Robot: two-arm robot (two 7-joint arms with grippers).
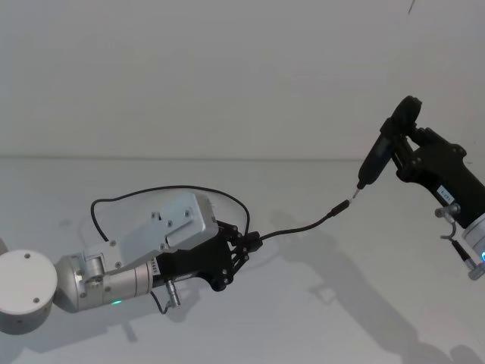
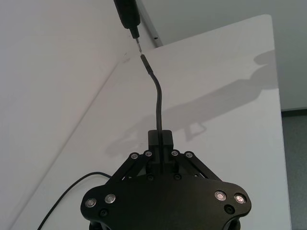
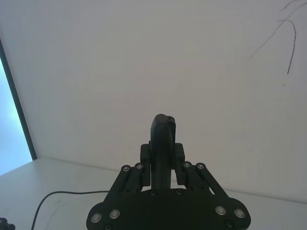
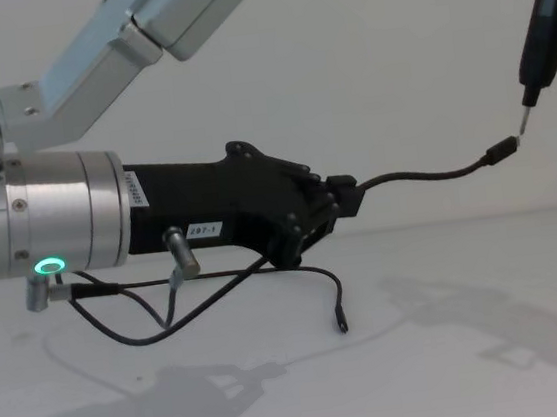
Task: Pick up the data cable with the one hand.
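On the left, above the white bench [image 1: 303, 303], the left claw [image 1: 244, 244] reaches toward the right, its black body joined to a silver cylinder with a green glowing ring [image 4: 51, 266]. Its jaws are pressed together on the data cable [image 1: 299, 226], pinching it a little back from one end. The left wrist view shows the cord clamped between the closed fingers [image 2: 166, 139] and rising out of them in a gentle bend. From the grip, the short free end runs right and away, lifted off the bench, and finishes in a small dark plug [image 4: 500, 152]. The rest of the cable loops back behind the left arm and hangs below it, the other end [image 4: 341, 324] lying on the bench. At the far right, the right claw [image 1: 400, 158] is clamped around a slim black stick-like tool [image 1: 377, 152], whose thin grey tip [image 4: 524, 121] points down just beside the raised plug.
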